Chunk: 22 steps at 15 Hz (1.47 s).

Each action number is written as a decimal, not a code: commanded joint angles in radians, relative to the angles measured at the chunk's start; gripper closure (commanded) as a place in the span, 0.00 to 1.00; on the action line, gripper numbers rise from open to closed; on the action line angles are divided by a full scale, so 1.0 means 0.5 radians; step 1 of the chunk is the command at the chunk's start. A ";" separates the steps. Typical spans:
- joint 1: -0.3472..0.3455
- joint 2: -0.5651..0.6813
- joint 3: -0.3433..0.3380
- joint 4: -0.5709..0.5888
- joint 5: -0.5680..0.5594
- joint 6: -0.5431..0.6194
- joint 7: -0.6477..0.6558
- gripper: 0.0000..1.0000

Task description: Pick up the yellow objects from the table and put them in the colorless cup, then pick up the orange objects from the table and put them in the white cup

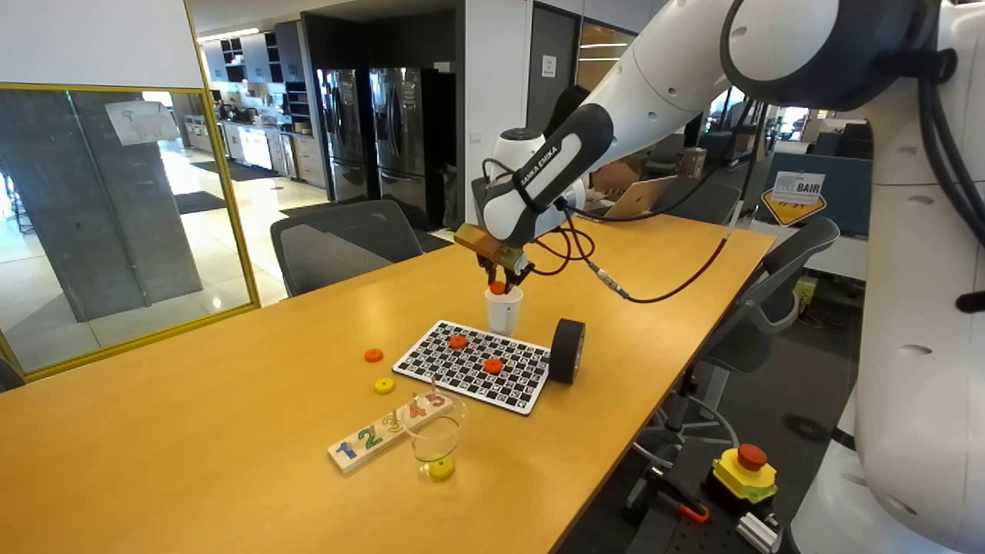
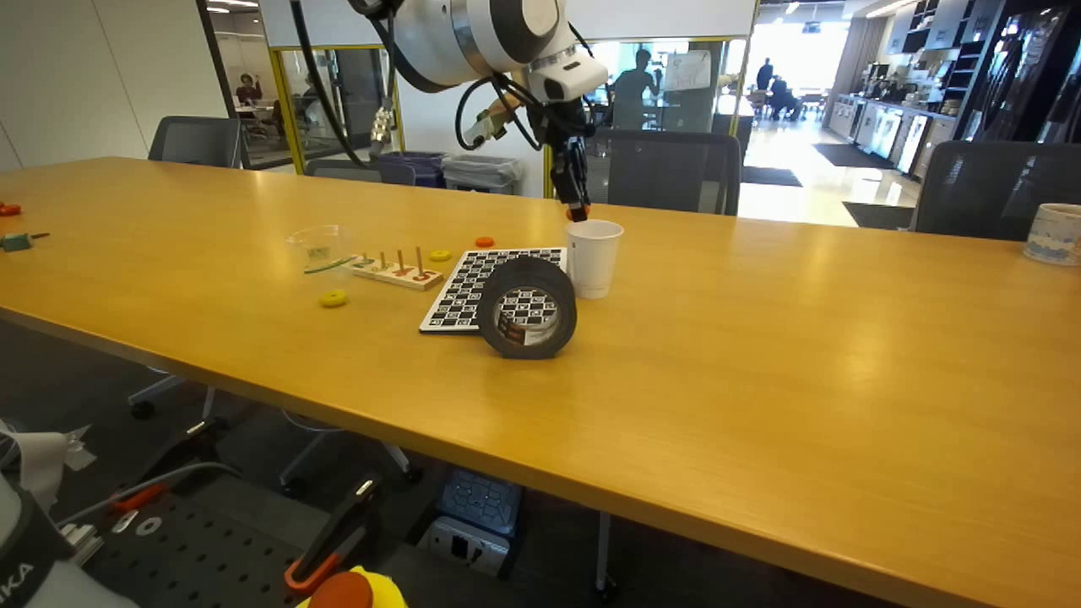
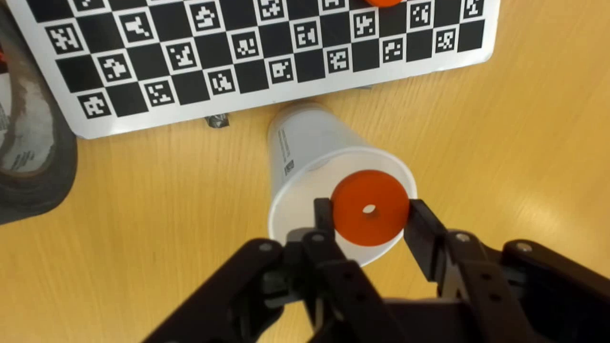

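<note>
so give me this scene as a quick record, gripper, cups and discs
Gripper: shut on an orange disc
White cup: upright, mouth below the held disc
Nearby orange discs: two on the checkered board, one on the table
Clear cup: yellow disc at its base, inside or outside unclear
Second yellow disc: on the table near the peg strip

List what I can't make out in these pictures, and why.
Inside the white cup: partly covered in the wrist view by the orange disc and gripper.
Print on its wall: too small to read, wrist view.
Red things: cut off by the left edge in an exterior view.
Greenish streak at the clear cup: too small to identify in an exterior view.
</note>
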 commanded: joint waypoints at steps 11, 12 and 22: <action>0.059 -0.113 -0.049 -0.074 -0.060 -0.098 0.047 0.00; 0.084 -0.158 -0.053 -0.122 -0.098 -0.105 0.080 0.00; 0.128 -0.300 0.249 -0.445 0.003 -0.285 -0.013 0.00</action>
